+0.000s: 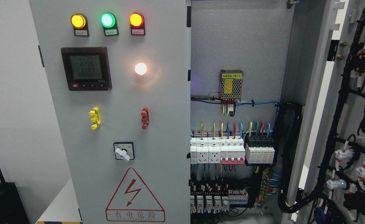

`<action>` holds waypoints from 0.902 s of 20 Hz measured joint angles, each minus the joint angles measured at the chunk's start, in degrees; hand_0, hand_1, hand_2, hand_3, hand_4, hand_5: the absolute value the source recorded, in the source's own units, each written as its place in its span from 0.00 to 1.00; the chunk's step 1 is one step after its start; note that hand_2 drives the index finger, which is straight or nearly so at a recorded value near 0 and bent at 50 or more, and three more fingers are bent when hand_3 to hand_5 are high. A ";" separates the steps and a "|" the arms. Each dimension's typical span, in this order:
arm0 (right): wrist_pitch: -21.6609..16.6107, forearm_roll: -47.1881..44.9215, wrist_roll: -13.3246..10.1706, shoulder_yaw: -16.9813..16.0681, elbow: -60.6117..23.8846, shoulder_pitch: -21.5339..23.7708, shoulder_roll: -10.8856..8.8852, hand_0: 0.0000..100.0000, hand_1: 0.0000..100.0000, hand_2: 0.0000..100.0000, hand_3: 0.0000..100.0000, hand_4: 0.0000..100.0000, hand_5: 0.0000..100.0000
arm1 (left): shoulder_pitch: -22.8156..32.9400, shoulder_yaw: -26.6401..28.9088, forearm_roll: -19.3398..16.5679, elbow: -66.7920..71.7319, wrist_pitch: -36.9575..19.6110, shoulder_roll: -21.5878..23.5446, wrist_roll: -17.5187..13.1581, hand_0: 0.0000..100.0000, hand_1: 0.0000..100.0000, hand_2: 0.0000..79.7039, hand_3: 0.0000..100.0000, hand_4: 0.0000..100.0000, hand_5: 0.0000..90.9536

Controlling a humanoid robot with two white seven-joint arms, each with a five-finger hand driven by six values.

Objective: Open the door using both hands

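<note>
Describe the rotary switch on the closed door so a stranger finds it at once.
Start at the closed grey door on the left. Below the yellow handle and red handle, above the lightning warning triangle, sits the rotary switch: the only black square plate with a white knob.

Left door: matt grey painted sheet metal, smooth. On it, meter in glossy black plastic; lamps above it translucent glossy plastic. Right of the door, power supply in perforated bare metal; breakers below it smooth white plastic. Open door far right: same matt paint.
</note>
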 measured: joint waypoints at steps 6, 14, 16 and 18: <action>0.00 0.03 0.00 0.01 -0.01 0.00 0.00 0.11 0.00 0.00 0.00 0.00 0.00 | -8.13 0.96 -3.13 21.95 -11.12 -10.33 0.68 0.00 0.00 0.00 0.00 0.03 0.00; -0.01 0.03 0.00 0.00 -0.04 0.00 0.00 0.11 0.00 0.00 0.00 0.00 0.00 | -11.05 8.08 -12.40 40.03 -13.05 -19.28 3.06 0.00 0.00 0.00 0.00 0.03 0.00; -0.01 0.04 0.00 -0.01 -0.22 0.00 0.00 0.11 0.00 0.00 0.00 0.00 0.00 | -11.26 10.88 -14.84 42.99 -13.08 -20.73 3.13 0.00 0.00 0.00 0.00 0.03 0.00; 0.00 0.04 0.00 -0.02 -0.42 0.00 0.00 0.11 0.00 0.00 0.00 0.00 0.00 | -11.42 13.38 -16.61 45.43 -13.16 -21.97 3.14 0.00 0.00 0.00 0.00 0.03 0.00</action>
